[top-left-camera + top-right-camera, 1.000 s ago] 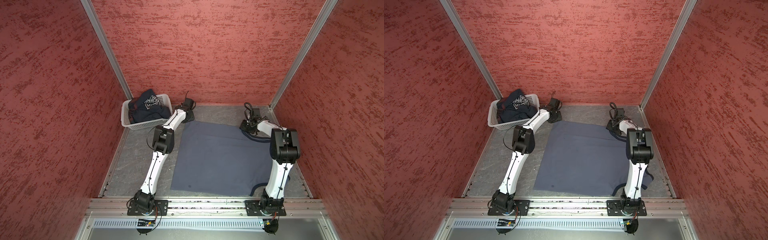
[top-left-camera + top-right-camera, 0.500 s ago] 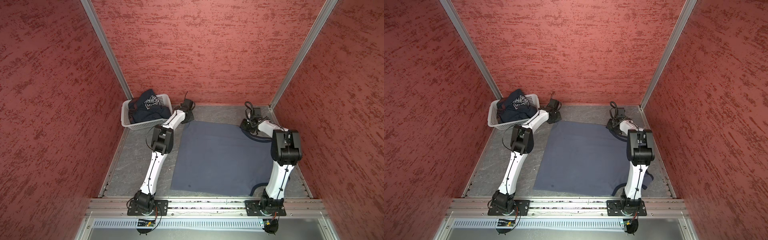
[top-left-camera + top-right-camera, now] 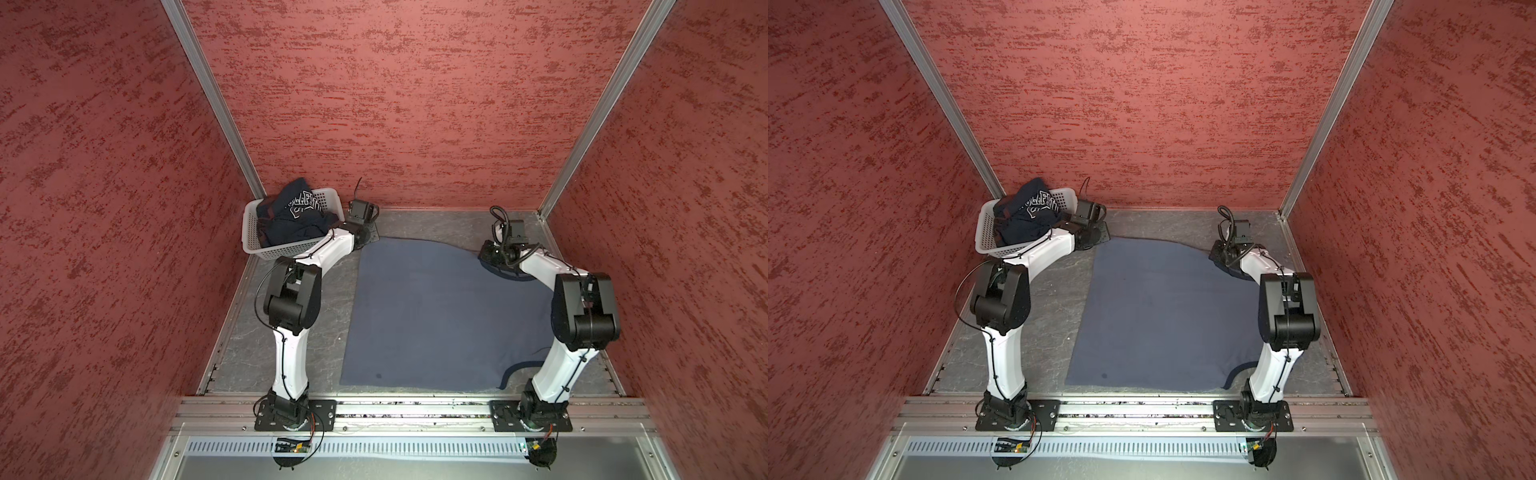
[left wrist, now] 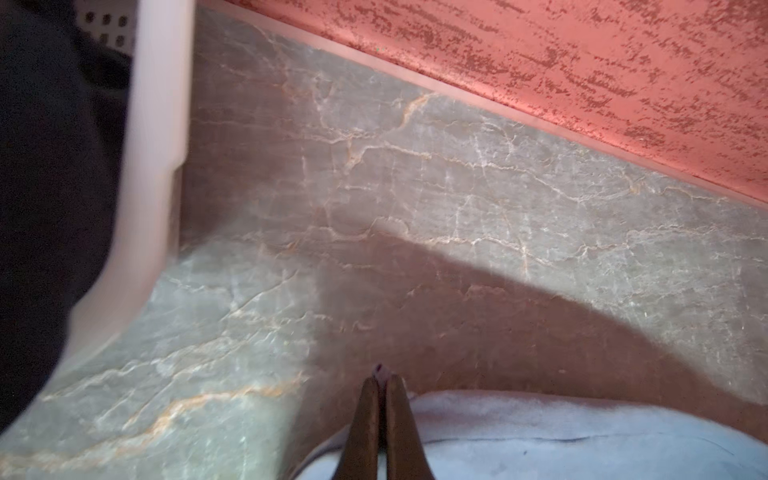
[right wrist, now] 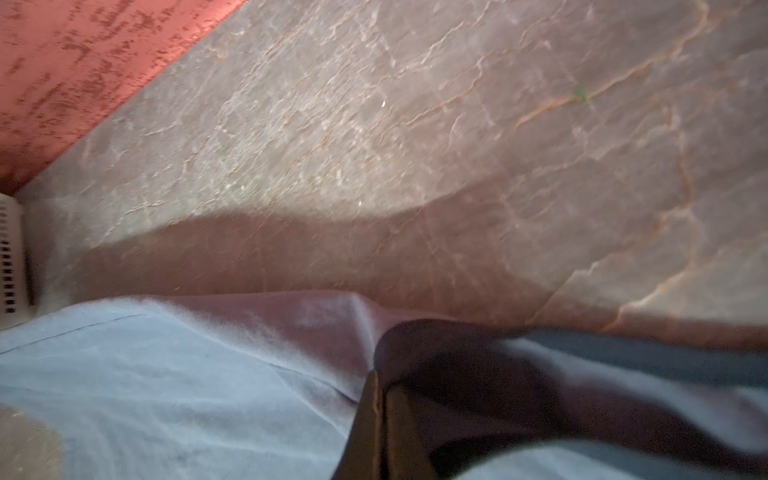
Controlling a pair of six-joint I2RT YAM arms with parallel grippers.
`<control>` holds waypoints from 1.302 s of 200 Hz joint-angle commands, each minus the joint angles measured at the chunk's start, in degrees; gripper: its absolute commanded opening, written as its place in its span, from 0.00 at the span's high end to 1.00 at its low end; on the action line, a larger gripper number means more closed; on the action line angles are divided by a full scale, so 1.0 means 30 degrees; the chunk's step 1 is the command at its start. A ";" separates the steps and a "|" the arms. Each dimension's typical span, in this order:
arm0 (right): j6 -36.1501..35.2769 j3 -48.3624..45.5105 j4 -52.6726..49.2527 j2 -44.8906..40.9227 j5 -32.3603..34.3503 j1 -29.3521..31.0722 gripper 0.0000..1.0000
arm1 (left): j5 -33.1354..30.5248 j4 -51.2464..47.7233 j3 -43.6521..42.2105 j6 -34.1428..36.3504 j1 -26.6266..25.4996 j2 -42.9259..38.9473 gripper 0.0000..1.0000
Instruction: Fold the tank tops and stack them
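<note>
The left tool (image 4: 380,385) is pinched shut on the far left corner of the grey-blue tank top (image 3: 436,311). The right tool (image 5: 380,388) clamps its far right, navy-trimmed edge. From both, the shirt stretches flat toward the near side. The marbled table (image 3: 328,328) shows bare on its left. The navy tank top (image 3: 291,216) fills the basket (image 3: 274,249), far left.
</note>
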 commanded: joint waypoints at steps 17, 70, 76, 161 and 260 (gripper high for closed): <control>0.0358 -0.2323 0.0580 -0.2846 -0.0306 0.0490 1.00 | 0.0013 0.2677 -0.3485 0.0227 -0.0064 -0.2220 1.00; 0.0460 -0.5842 0.0296 -0.6275 -0.0297 0.0748 1.00 | 0.0370 0.4328 -0.7590 -0.0396 -0.0239 -0.5241 1.00; 0.0524 -0.6226 0.0387 -0.6561 -0.0401 0.0766 1.00 | 0.0470 0.4507 -0.8094 -0.0548 -0.0236 -0.5535 1.00; 0.1833 -1.0918 0.0734 -1.0390 -0.0075 0.1016 0.97 | 0.0268 0.5812 -1.4165 -0.2104 -0.1072 -0.8968 0.95; 0.2549 -0.9624 -0.2052 -1.3151 0.4436 0.0820 0.52 | -0.0607 0.1414 -1.3063 -0.3155 -0.1434 -1.0019 0.45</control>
